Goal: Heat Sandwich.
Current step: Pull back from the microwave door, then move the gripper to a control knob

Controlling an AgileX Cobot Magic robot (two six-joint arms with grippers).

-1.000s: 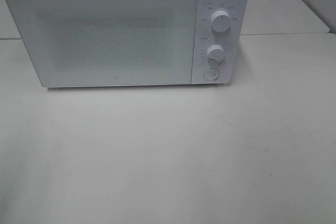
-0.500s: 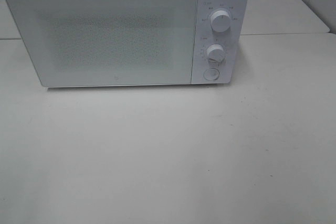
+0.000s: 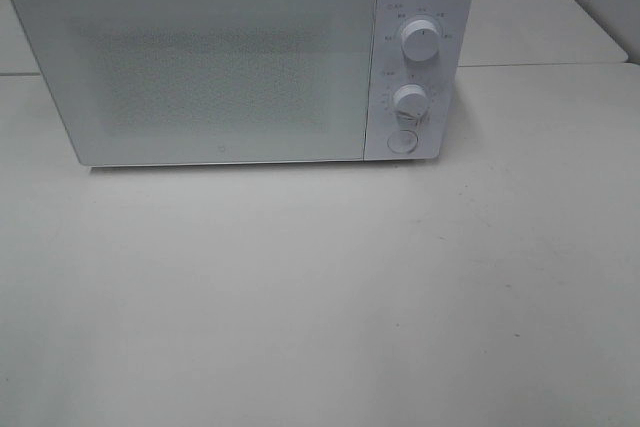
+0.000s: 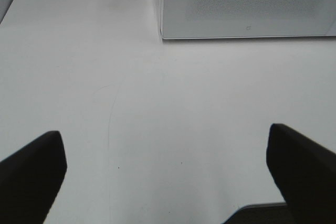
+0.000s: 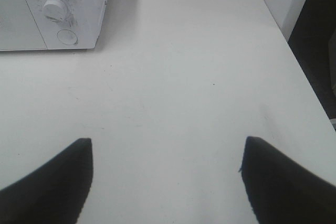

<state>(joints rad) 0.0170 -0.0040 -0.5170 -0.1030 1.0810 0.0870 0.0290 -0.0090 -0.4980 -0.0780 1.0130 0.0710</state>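
White counter (image 3: pixel 320 297) carries a shut microwave (image 3: pixel 220 67); sandwich unseen. Left claw (image 4: pixel 165 140) and right claw (image 5: pixel 166 142), spread empty, face it, right nearer its knobs (image 3: pixel 420 39).

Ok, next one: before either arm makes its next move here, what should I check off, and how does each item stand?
1. Microwave door open for loading: not ok, it is shut.
2. Sandwich located: not ok, no view shows it.
3. Left gripper open and empty: ok.
4. Right gripper open and empty: ok.
5. Table in front of the door free of obstacles: ok in every view.
6. Upper knob and lower knob settings: cannot tell, the markings are too small to read.
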